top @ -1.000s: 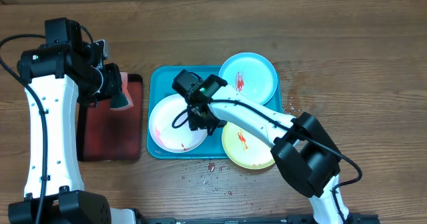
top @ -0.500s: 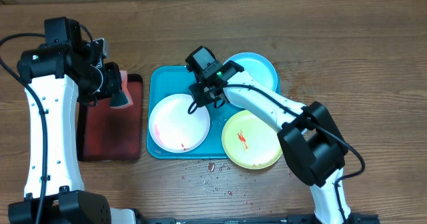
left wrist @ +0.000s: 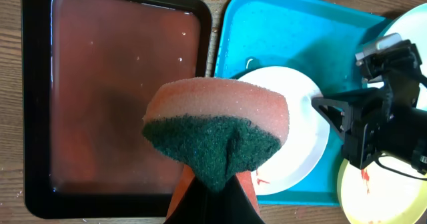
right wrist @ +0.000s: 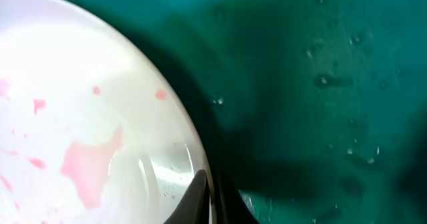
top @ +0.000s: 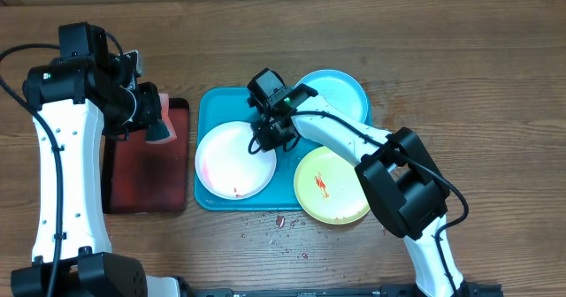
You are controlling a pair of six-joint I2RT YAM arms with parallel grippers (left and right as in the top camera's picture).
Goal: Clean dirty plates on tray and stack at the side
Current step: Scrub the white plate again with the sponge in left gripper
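The teal tray (top: 212, 102) carries the white plate (top: 232, 160), smeared pink and red. My right gripper (top: 265, 140) is shut on that plate's right rim; in the right wrist view the rim (right wrist: 193, 144) sits pinched between the dark fingers of the gripper (right wrist: 212, 201). The blue-rimmed plate (top: 340, 94) lies over the tray's far right corner and the green-rimmed plate (top: 332, 186) over its near right corner, each with a red smear. My left gripper (top: 157, 131) hangs over the black tray, shut on an orange and green sponge (left wrist: 217, 134).
A black tray (left wrist: 113, 84) with red liquid inside lies left of the teal tray (left wrist: 280, 31). Red specks (top: 279, 221) dot the wooden table just in front of the teal tray. Both arm bases stand at the table's near edge.
The right gripper swung up toward the tray's far side, came back to the white plate's right rim and shut on it. The plate shifted slightly left. The left arm stayed still.
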